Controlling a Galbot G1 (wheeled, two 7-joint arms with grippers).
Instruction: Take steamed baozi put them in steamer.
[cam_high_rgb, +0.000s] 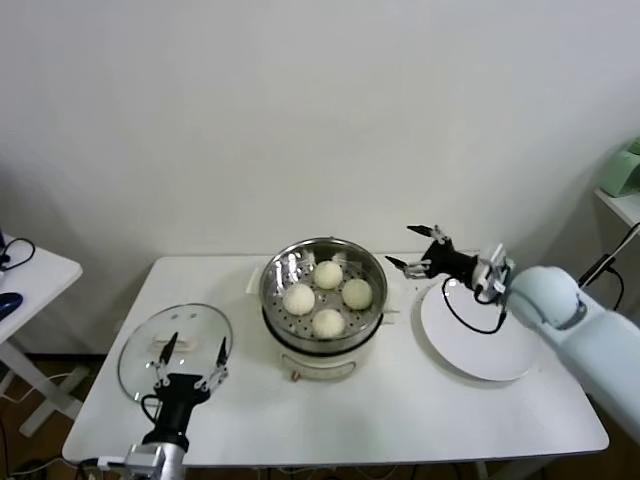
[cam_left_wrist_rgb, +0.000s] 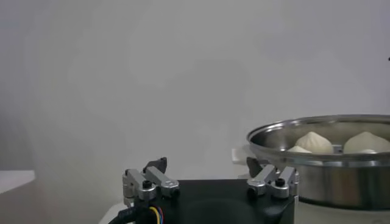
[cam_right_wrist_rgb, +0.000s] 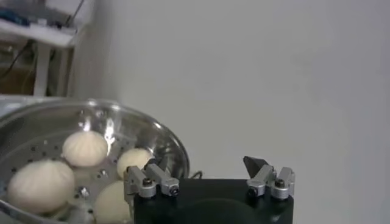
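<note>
Baozi (cam_high_rgb: 328, 298), four of them, sit in the steamer (cam_high_rgb: 275, 262) in the head view, clustered as a rough diamond on the perforated tray with small gaps between them. Each bun is round, with no long axis to speak of, and sits base-down with its domed top upward. The steamer stands upright on its white base near the middle of the counter (cam_high_rgb: 400, 410). A white plate (cam_high_rgb: 480, 350) lies flat to the steamer's right, with nothing on it. A round glass lid (cam_high_rgb: 140, 350) lies flat on the counter's left part, well apart from the steamer. The right gripper (cam_high_rgb: 420, 252) hovers between the steamer's right rim and the plate, its fingers spread apart and holding nothing. The left gripper (cam_high_rgb: 192, 358) stands at the near left, over the lid's near edge, fingers apart and empty.

From the left wrist view, the left gripper (cam_left_wrist_rgb: 210, 176) shows its two fingers wide apart with nothing between them. Beyond it the steamer (cam_left_wrist_rgb: 317, 176) is seen side-on, and the peaked tops of the baozi (cam_left_wrist_rgb: 314, 141) rise just above its rim.

From the right wrist view, the right gripper (cam_right_wrist_rgb: 210, 173) has its fingers parted and empty. The steamer (cam_right_wrist_rgb: 164, 146) lies just beside it, the baozi (cam_right_wrist_rgb: 85, 148) resting on the holed tray inside, pleated tops up.
</note>
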